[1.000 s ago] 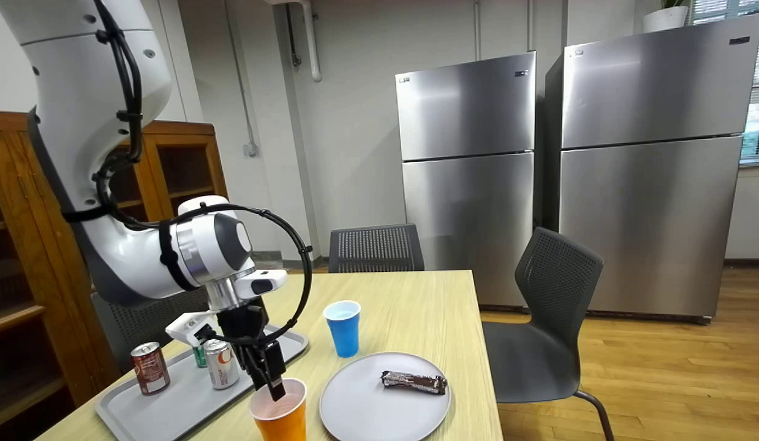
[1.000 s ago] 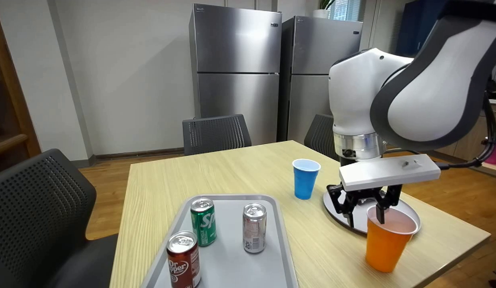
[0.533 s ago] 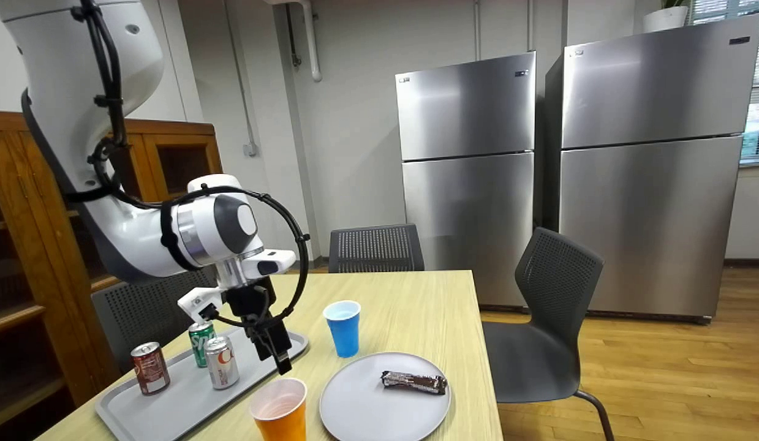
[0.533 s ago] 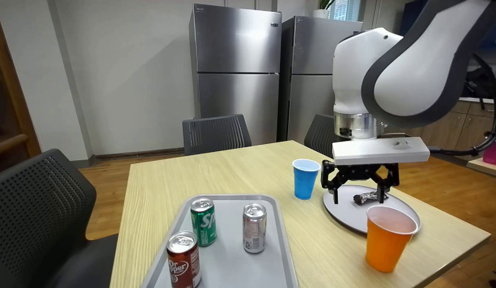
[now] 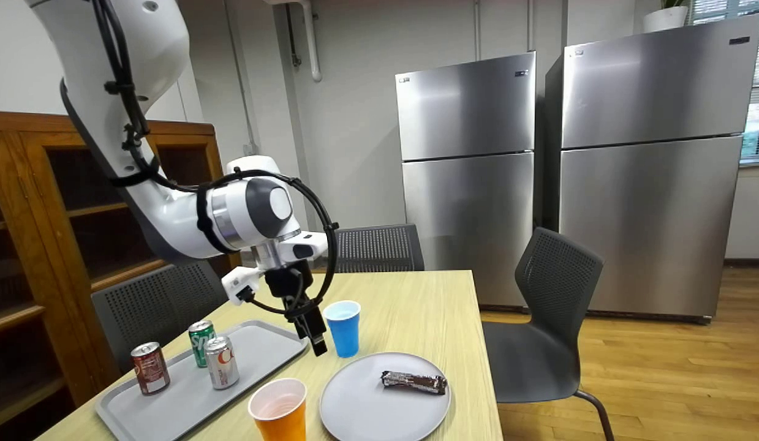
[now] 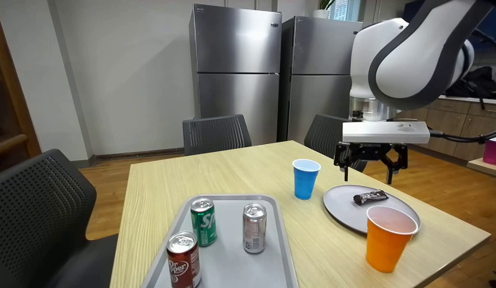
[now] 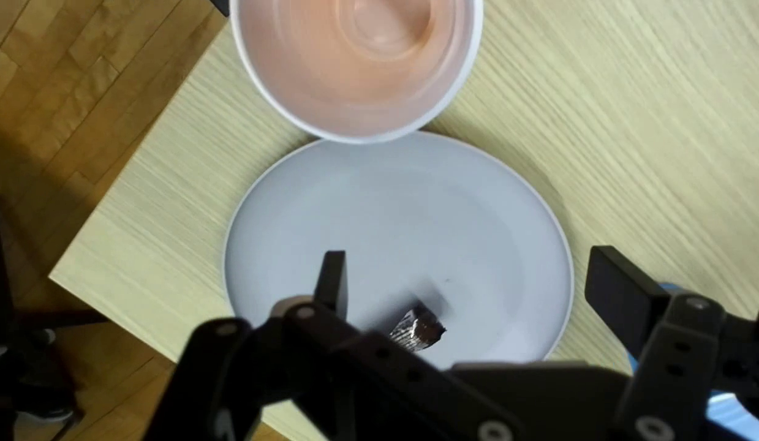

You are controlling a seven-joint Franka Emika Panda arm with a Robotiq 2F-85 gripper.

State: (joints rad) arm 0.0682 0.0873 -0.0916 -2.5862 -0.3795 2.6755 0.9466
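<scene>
Wrist view: black two-finger gripper (image 7: 468, 275) above a pale wood-grained table (image 7: 152, 257), with a round light-grey plate (image 7: 385, 208) in sight below. Small brown-and-silver foil-wrapped bar (image 7: 418, 331) lies on the plate, partly masked by the gripper itself. Just beside the plate, the wide pale-rimmed mouth of an orange plastic cup (image 7: 354, 107), upright (any drink inside? can't tell). Trouble as I judge it: a low sideways swing could clip this cup, which looks light and stands near the table edge; too deep a descent could press on the plate's rim, tilt it and set the bar sliding. In an exterior view, a tapered blue plastic cup (image 5: 345, 335) stands upright near the plate, close in line of sight to a looped black cable (image 5: 332, 228), true gap hard to judge; a dip with that slack swinging might topple it. Farther over, a flat grey rectangular tray (image 5: 263, 343) bears a dark-red metal can (image 5: 150, 369), a green metal can (image 5: 200, 340) and a silver metal can (image 5: 222, 365), all upright; only a wide, low sweep would threaten those. In an exterior view, the jaws show best: spread wide, slim black fingers (image 6: 346, 174) well apart, nothing grasped between them. Both tips hang in air, higher than the plate, touching neither bar nor cups; exactly which spot they stand over, I cannot tell.
</scene>
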